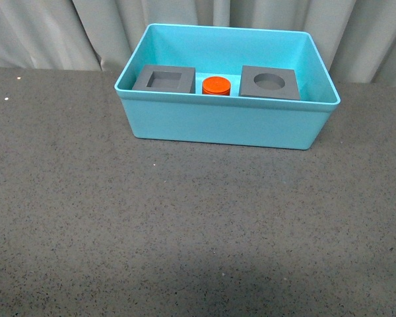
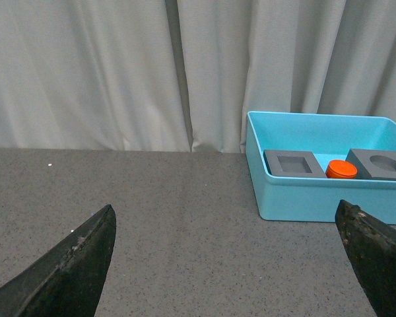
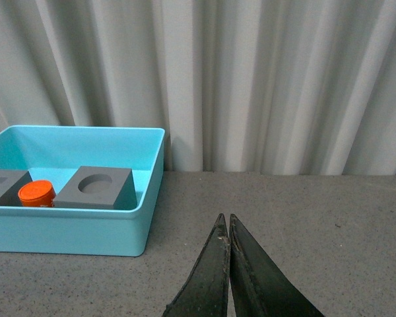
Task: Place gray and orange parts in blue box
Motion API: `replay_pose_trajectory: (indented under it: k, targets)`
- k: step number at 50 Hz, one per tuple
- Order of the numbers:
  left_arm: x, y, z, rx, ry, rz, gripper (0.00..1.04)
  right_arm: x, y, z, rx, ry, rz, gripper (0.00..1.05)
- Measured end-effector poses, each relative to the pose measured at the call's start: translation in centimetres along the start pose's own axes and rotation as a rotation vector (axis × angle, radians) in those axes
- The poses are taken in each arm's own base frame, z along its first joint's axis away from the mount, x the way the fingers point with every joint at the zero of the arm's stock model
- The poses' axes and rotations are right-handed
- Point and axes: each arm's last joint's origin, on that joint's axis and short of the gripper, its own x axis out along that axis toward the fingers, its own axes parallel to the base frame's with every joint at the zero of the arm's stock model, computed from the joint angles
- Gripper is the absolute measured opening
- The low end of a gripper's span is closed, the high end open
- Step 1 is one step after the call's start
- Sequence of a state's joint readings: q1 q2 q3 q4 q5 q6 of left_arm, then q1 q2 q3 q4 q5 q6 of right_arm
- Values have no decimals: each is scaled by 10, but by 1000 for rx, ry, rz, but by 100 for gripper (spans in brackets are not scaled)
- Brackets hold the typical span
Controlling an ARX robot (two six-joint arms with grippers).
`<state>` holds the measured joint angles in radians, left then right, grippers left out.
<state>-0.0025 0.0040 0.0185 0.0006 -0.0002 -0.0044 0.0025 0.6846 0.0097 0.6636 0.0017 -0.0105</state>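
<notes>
The blue box (image 1: 224,125) stands at the far middle of the dark table. Inside it lie a gray cube with a square recess (image 1: 164,79), an orange cylinder (image 1: 216,86) and a gray cube with a round recess (image 1: 270,83), side by side. Neither arm shows in the front view. My left gripper (image 2: 228,218) is open over bare table, with the box (image 2: 317,198) ahead on one side. My right gripper (image 3: 225,218) is shut with nothing in it, beside the box (image 3: 72,231), where the round-recess cube (image 3: 96,188) and the cylinder (image 3: 37,193) show.
A pale pleated curtain (image 1: 53,33) hangs behind the table's far edge. The speckled dark tabletop (image 1: 185,231) stretches from the box to the near edge.
</notes>
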Motion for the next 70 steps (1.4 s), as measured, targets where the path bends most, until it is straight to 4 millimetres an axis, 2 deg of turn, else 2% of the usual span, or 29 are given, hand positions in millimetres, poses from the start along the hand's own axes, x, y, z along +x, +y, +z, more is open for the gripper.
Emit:
replay_pose_trajectory:
  k: [24,54,60,70]
  targets:
    - [0,0,0,0,0,0,98,-19,0,4,0,-17,0,0]
    - [0,0,0,0,0,0,98,-33,0,4,0,-19,1,0]
    - [0,0,0,0,0,1,98,-43,0,1,0,-11,4,0]
    - [0,0,0,0,0,0,98,-43,0,1,0,-13,3,0]
